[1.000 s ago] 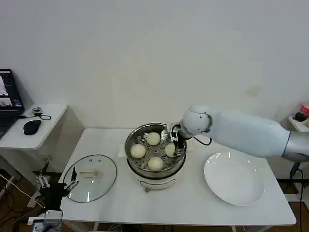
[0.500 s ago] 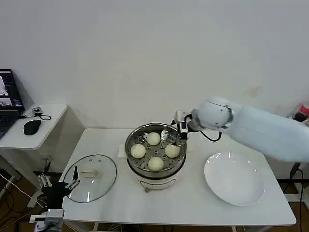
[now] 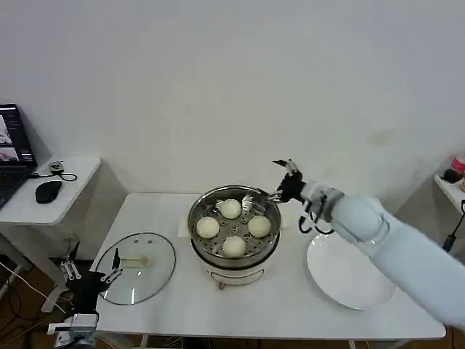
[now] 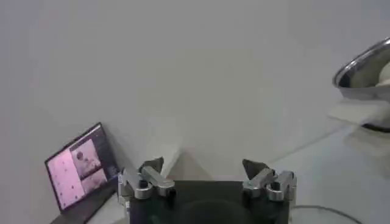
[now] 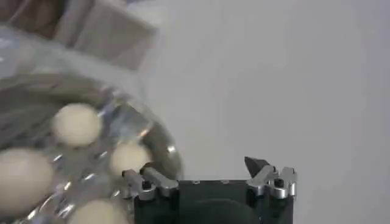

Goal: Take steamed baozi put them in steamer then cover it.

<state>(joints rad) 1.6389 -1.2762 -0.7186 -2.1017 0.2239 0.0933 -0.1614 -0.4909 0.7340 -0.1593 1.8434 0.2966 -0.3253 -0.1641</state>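
Four cream-white round baozi (image 3: 232, 227) sit in the shiny steel steamer (image 3: 234, 254) mid-bench, the glass cover (image 3: 136, 267) left of it, the right end effector (image 3: 285, 177) empty, spread at its far-right rim.

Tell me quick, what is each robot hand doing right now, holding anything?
Left hand: open, empty, parked off the table's left edge near the cover.
Right hand: open, empty, beside the steamer's back right rim.
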